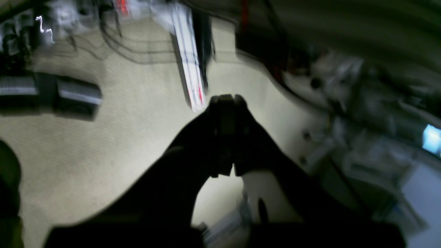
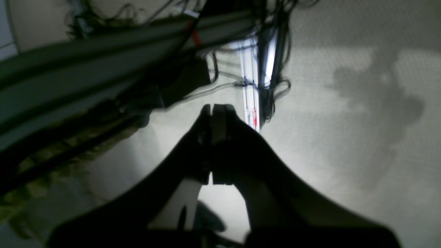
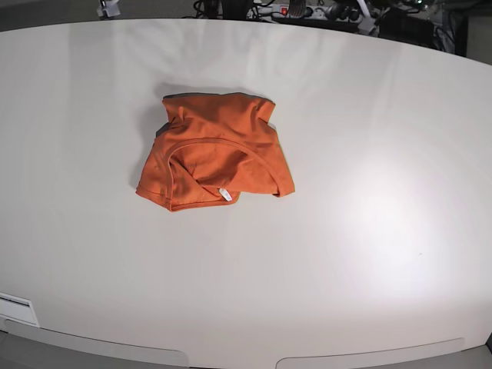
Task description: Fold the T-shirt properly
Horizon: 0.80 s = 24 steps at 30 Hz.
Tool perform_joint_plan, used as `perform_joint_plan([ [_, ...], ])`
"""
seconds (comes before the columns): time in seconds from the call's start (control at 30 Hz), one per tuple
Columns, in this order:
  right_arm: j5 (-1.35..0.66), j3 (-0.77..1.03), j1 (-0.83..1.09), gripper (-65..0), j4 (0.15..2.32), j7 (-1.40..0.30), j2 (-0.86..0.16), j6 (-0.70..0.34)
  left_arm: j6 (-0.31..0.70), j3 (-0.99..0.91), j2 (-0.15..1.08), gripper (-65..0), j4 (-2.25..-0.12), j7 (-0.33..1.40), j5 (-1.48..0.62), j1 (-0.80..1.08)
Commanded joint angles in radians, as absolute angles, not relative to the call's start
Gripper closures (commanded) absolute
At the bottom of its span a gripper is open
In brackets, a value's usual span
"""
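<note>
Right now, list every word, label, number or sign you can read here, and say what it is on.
No text is legible.
White tag on the T-shirt: too small to read.
White strip with red marks beyond the right gripper: blurred, unreadable.
Same kind of strip in the left wrist view: blurred.

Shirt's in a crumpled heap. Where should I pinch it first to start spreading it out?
Probably the hem edge at the near-left corner of the T-shirt, coming from above on the near side. That edge lies flat and exposed on the table, with bare surface around it, while the middle is bunched in overlapping layers around the white tag.
</note>
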<state>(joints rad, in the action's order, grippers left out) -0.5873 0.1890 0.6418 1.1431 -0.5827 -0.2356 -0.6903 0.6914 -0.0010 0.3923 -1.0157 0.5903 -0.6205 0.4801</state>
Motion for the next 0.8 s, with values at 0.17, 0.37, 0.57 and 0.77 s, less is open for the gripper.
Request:
perform_joint_plan([
  [0.17,-0.416,0.012,0.462,0.0,0.994,-0.481,-0.244,-0.554,0.698,0.080,0.316,0.0,-0.748,0.293,-0.362,0.264],
  [0.37,-0.220,-0.134,0.388,0.0,0.900,-0.351,-0.241,-0.358,0.429,0.244,0.248,0.0,-0.593,0.063,-0.173,0.187],
  [0.57,-0.066,-0.208,0.389,0.0,0.896,-0.329,-0.198,-0.253,0.236,0.400,0.183,0.0,-0.548,-0.007,-0.235,0.196],
  [0.77,-0.051,-0.218,0.388,0.0,0.896,-0.329,-0.186,-0.222,0.197,0.472,0.150,0.0,-0.545,-0.008,-0.287,0.196],
])
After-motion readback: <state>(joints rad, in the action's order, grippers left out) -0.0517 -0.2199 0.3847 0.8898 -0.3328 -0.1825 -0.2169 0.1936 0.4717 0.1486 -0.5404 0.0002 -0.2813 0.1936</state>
